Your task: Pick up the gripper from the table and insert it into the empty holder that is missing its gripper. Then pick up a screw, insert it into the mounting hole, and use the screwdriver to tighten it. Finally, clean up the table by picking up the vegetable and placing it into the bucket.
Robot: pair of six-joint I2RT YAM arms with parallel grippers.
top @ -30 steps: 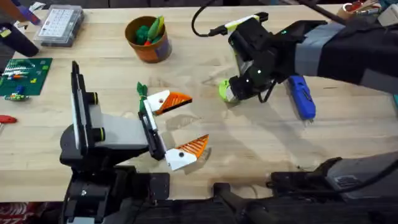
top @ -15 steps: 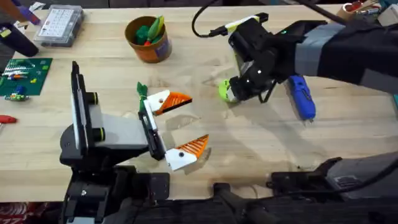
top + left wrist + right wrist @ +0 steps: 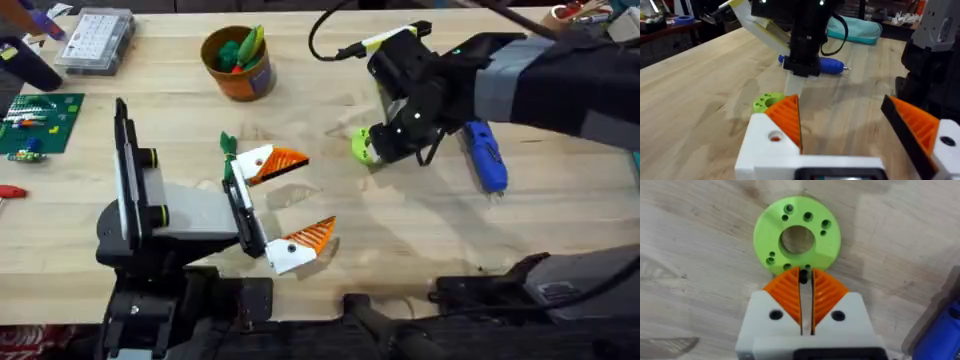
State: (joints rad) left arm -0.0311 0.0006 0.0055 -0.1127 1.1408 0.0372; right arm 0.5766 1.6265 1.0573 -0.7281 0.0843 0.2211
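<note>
At the right gripper (image 3: 802,276): nearly shut, with the orange ribbed pads (image 3: 824,294) only a thin slit apart and a small dark spot showing at their very tips. Too small to say for certain what it is, or whether the pads hold anything. Pointing straight down, tips just at the near rim of the lime-green disc (image 3: 797,235), with its large central hole and several small holes around it. Seen from overhead as the same right gripper (image 3: 385,148) hanging over the lime-green disc (image 3: 361,147) at mid-table. At the left gripper (image 3: 298,200): spread wide, holding nothing and touching nothing, one white-and-orange finger (image 3: 272,160) well apart from the other, above bare wood nearer the table's left half. From the left wrist, both orange pads (image 3: 788,119) far apart, with the lime-green disc (image 3: 767,102) on the table beyond them. For the screwdriver (image 3: 485,156): lying flat on the wood just to the right of the right gripper, with its thin metal bit toward the near edge; bright blue also beyond the disc from the left wrist (image 3: 824,65). For the bucket (image 3: 238,62): upright at the far side of the table, left of centre, with green vegetable shapes inside. On its side, a blue label (image 3: 263,76), with the writing too small to read. No legible brand or text anywhere else.
</note>
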